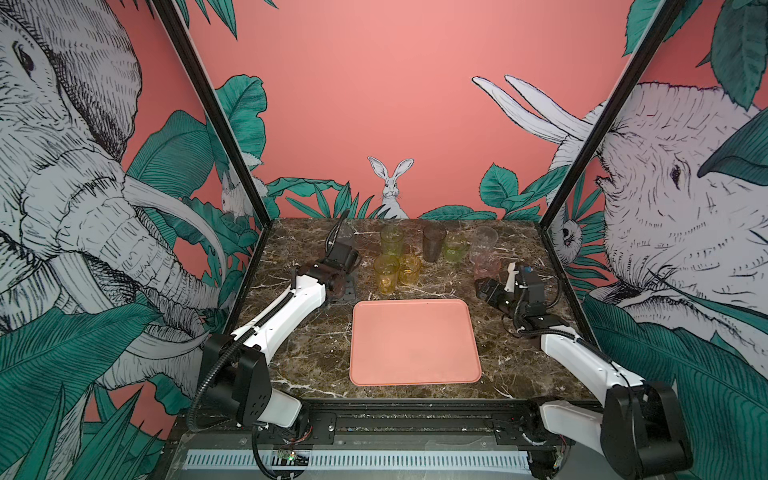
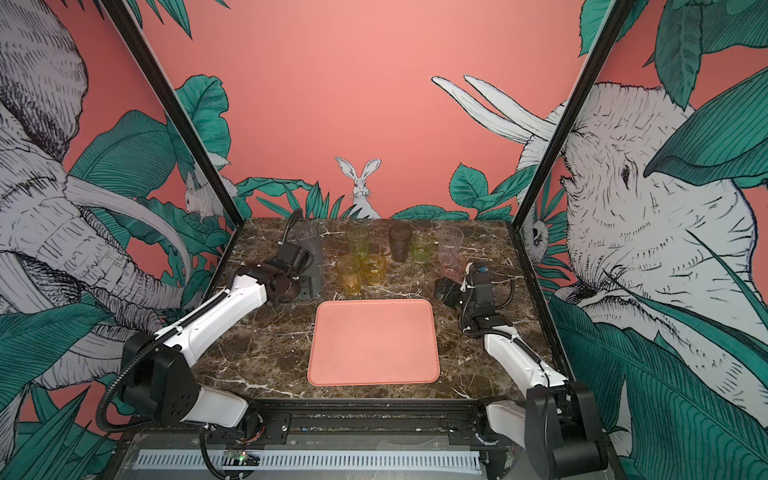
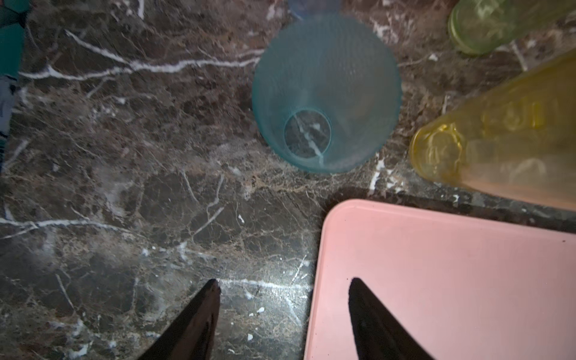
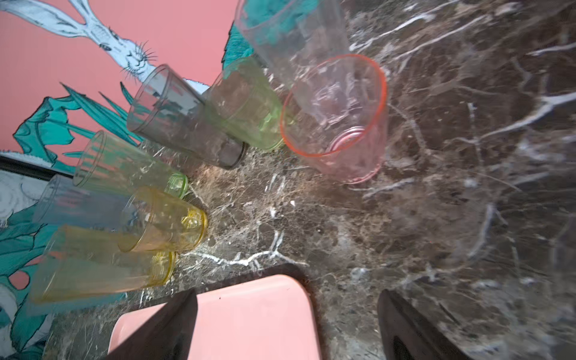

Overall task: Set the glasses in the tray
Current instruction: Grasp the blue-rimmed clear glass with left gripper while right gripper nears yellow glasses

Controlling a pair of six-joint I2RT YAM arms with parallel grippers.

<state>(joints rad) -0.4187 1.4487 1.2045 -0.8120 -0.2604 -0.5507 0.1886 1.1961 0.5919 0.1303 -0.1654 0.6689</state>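
Jaws stand apart and empty on the left gripper [image 3: 284, 280], near the teal glass [image 3: 325, 93], and the right gripper [image 4: 288, 293], near the pink glass [image 4: 333, 118]; the glasses [image 1: 409, 268] crowd just above the bare tray [image 1: 415, 340] at centre frame in both top views, seemingly touching, so a grasp may topple neighbours.

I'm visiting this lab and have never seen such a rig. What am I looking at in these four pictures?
The machine is two robot arms, a left arm and a right arm, at a marble table. The two wide pictures come from two cameras side by side above the arms' bases, so they nearly match. The two close pictures come from a camera on each wrist; the dark wedges there are the left fingers and the right fingers. On the table lie an empty pink tray and, beyond it, tinted glasses standing upright. The left pair hovers near a teal glass; the right pair points toward a pink glass. Both are spread and hold nothing.
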